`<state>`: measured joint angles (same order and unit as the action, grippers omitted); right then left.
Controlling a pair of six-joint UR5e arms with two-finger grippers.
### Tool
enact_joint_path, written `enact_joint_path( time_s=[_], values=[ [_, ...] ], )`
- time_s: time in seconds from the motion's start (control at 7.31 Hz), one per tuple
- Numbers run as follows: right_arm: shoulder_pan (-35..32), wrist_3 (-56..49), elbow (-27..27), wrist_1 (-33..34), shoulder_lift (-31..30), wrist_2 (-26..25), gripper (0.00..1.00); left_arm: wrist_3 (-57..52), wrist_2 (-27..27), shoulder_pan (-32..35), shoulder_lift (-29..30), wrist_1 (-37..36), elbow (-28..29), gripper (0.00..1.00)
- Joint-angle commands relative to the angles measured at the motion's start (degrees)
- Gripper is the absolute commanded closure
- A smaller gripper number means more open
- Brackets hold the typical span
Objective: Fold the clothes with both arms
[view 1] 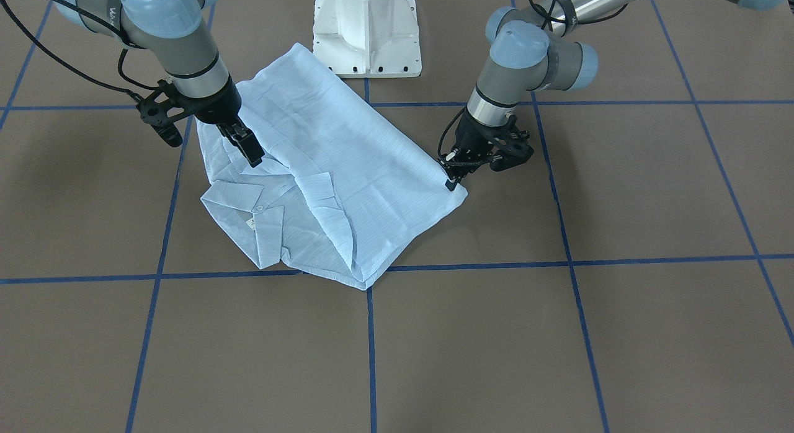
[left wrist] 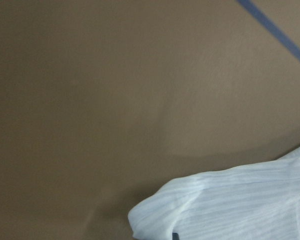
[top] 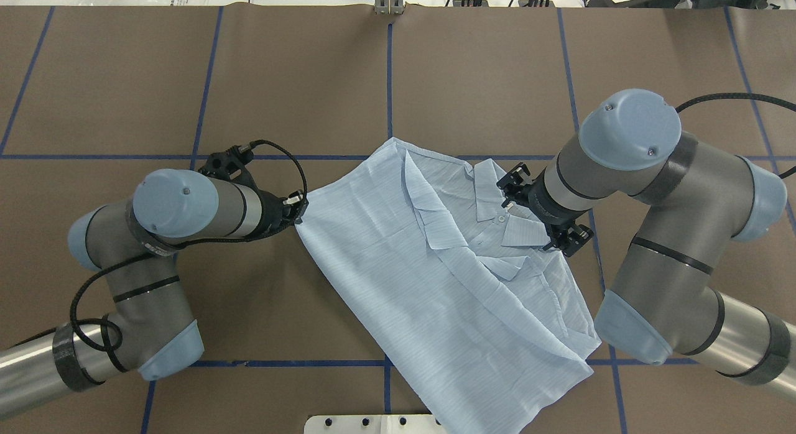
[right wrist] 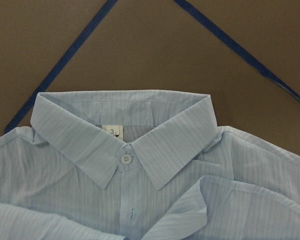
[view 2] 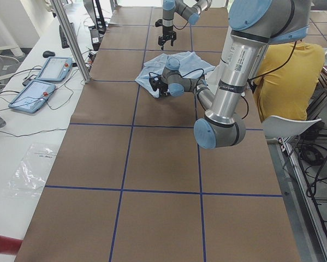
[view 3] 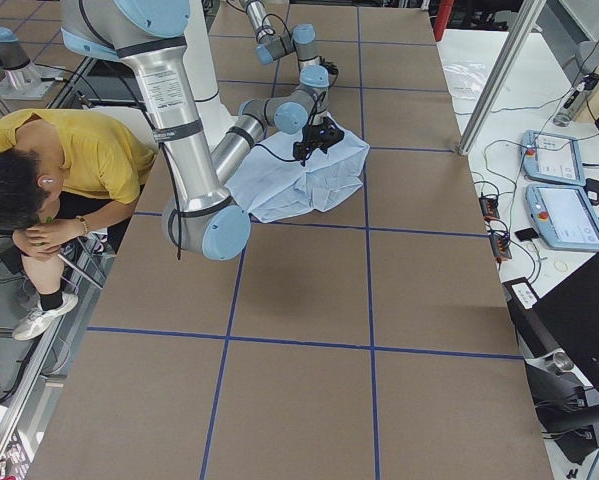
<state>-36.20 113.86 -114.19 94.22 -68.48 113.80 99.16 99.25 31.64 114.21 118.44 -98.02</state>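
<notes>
The blurred left wrist view cuts off the shirt point(left wrist: 240, 205) at its lower edge. Whether the left hand point(view 1: 450, 184) or right hand point(view 1: 254, 159) grips it is too small to tell.

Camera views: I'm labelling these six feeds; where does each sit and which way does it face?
Front-facing: across the table, looking steeply down at the shirt; left arm on its right, base at top.
Overhead: behind the robot, looking forward and down; right arm on the right.
Exterior left: table's end, looking along it; left arm near.
Exterior right: opposite end; right arm near, a seated person beside.
Left wrist: close over a shirt corner; no arm shows.
Right wrist: close over the collar; no arm shows.
Shared: all six show the shirt.
</notes>
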Motion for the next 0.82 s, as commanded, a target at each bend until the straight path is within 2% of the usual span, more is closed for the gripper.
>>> enact_joint_path(
  time_s=[0.0,0.14,0.41,0.55,0.68],
  values=[
    [0.08,0.13,-0.15,-0.17,0.01,-0.16,0.0,-7.02,0.07,7.97,6.76,1.16,8.57,1.0],
    [-0.18,0.04,-0.15,-0.52,0.1,-0.51,0.0,-9.48,0.07,10.79,12.64,3.79,17.69,1.0],
    [0.86,-0.31,0.19,-0.7,1.58,-0.86,0.0,-10.91,0.07,14.32,21.27,14.58,34.75,1.0],
    [1.48,-0.4,0.28,-0.7,2.9,-2.26,0.0,-10.91,0.24,14.5,22.1,15.58,35.61,0.99],
    [2.44,-0.48,0.98,-3.84,3.61,-4.18,0.0,-11.44,0.42,14.51,22.54,15.59,35.71,0.01]
  ],
)
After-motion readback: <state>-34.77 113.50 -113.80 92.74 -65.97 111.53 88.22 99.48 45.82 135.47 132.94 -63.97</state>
